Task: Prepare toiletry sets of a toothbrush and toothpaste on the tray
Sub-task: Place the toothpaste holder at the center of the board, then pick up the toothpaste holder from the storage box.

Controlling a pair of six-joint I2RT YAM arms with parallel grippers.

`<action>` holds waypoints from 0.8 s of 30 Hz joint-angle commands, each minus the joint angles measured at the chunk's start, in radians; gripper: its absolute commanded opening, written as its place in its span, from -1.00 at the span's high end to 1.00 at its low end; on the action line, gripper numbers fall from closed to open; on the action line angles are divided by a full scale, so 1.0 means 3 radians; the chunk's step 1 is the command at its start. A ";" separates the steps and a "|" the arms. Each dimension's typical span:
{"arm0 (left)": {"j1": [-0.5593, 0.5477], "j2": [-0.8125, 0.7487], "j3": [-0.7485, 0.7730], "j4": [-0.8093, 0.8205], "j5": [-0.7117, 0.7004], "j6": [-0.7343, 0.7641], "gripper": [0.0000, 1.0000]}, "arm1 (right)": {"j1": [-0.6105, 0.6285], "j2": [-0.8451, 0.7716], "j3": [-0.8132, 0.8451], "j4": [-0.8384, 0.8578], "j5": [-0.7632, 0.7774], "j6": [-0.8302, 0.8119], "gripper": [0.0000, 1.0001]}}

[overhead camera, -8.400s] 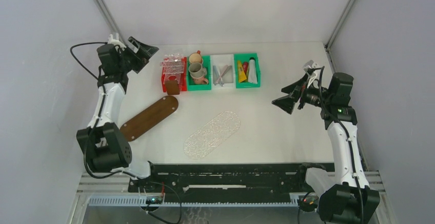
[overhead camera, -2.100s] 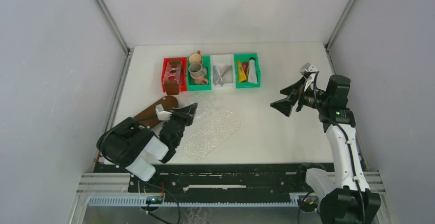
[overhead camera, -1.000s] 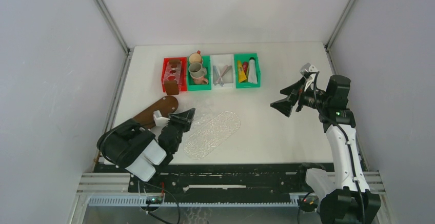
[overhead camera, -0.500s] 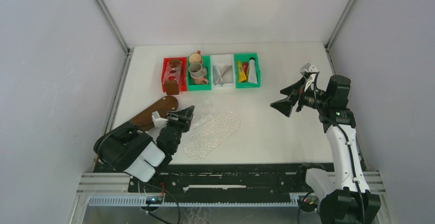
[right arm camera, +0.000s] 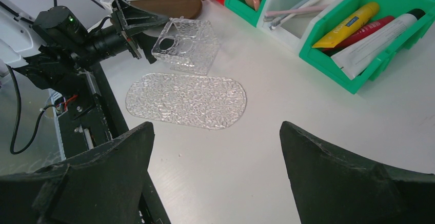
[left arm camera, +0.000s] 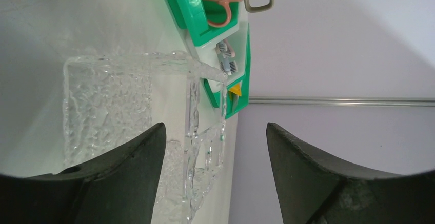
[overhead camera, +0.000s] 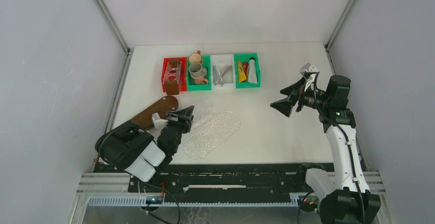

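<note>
While the toothbrushes (right arm camera: 293,14) lie crossed in their white bin (overhead camera: 222,60) and the yellow tube (right arm camera: 347,25), red tube (right arm camera: 367,27) and white tube (right arm camera: 380,33) lie side by side in the green bin (overhead camera: 255,71) next to it, both toward the table's far edge, the clear oval tray (overhead camera: 213,134) lies flat nearer the near edge, left of centre. A clear textured holder (right arm camera: 186,41) stands just beyond the tray's left end, beside a brown oval tray (overhead camera: 160,106). The left gripper (overhead camera: 185,112) sits low at that holder, its jaws spread with one holder wall between them and a gap on either side. The right gripper (overhead camera: 281,97) hangs over the table's right side, jaws wide apart, grasping nothing.
</note>
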 commanded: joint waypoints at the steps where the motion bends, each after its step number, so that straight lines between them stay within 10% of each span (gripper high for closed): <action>1: -0.0019 -0.0163 -0.0644 -0.0150 -0.0035 -0.0029 -0.54 | 0.0019 -0.0064 0.0004 0.0085 -0.0041 -0.0090 -1.00; 7: -0.0019 -0.0889 -0.0610 -0.1211 -0.0103 -0.0156 -0.66 | 0.0016 -0.0063 0.0004 0.0084 -0.0035 -0.0094 -1.00; 13: -0.0054 -0.2638 0.0245 -0.4748 -0.0578 -0.0116 -1.00 | 0.0020 -0.0077 0.0004 0.0082 -0.0035 -0.0093 -1.00; 24: 0.0147 -0.3436 0.0499 -0.5631 -0.0573 0.0419 -1.00 | 0.0030 -0.0093 0.0004 0.0084 -0.0033 -0.0091 -1.00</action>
